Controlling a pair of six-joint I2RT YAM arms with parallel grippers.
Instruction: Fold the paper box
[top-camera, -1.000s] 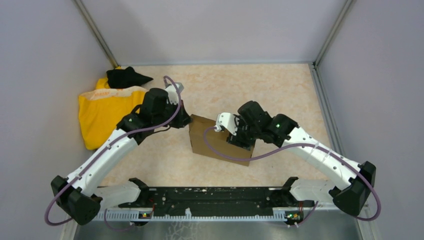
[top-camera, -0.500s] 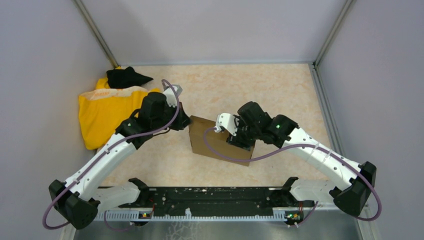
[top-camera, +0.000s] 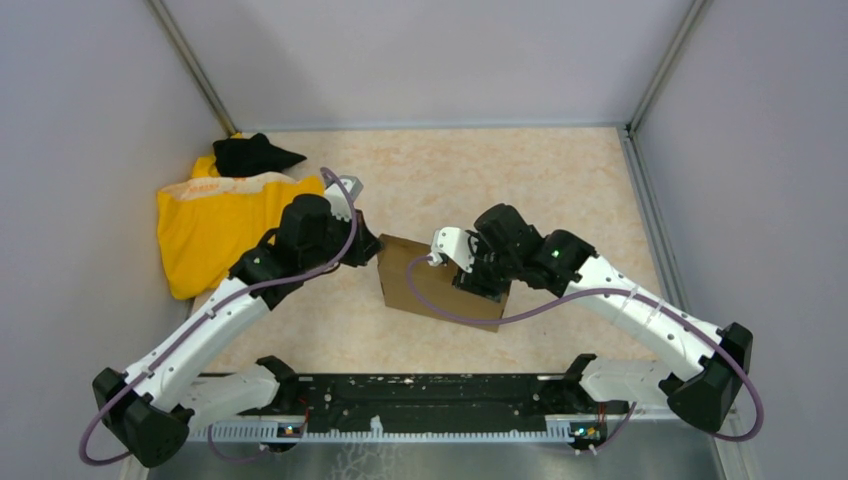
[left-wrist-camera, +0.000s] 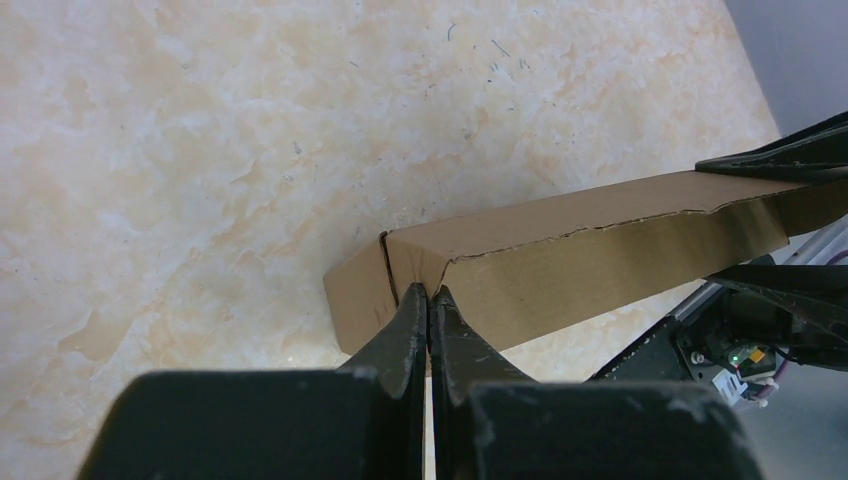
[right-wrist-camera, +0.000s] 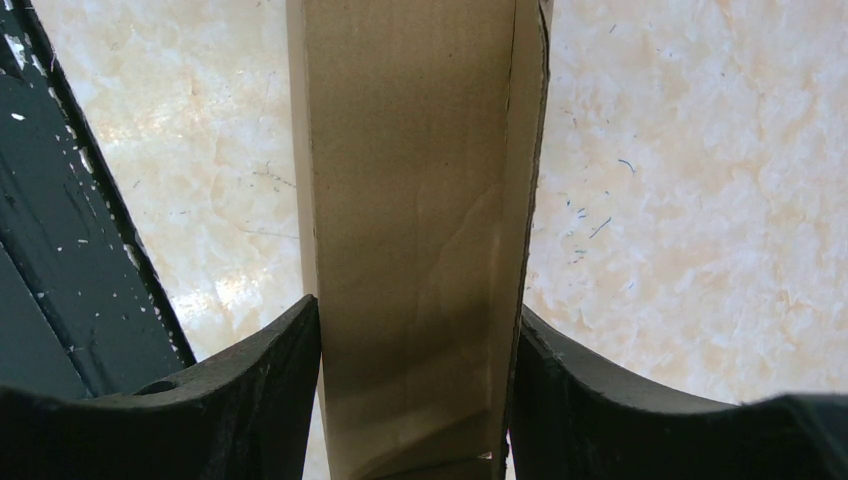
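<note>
Mid-frame, the right gripper (right-wrist-camera: 415, 318) clamps the brown corrugated cardboard box (top-camera: 398, 280); the left gripper (left-wrist-camera: 429, 294), fully closed, touches its corner

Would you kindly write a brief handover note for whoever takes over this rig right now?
Left gripper: shut, tips against the paper box at its left corner; a pinch cannot be confirmed.
Right gripper: shut on the box's right end.
Box: mid-table, already formed into a shallow open shape.
Left to do: probably fold the remaining flaps shut, then release.
</note>
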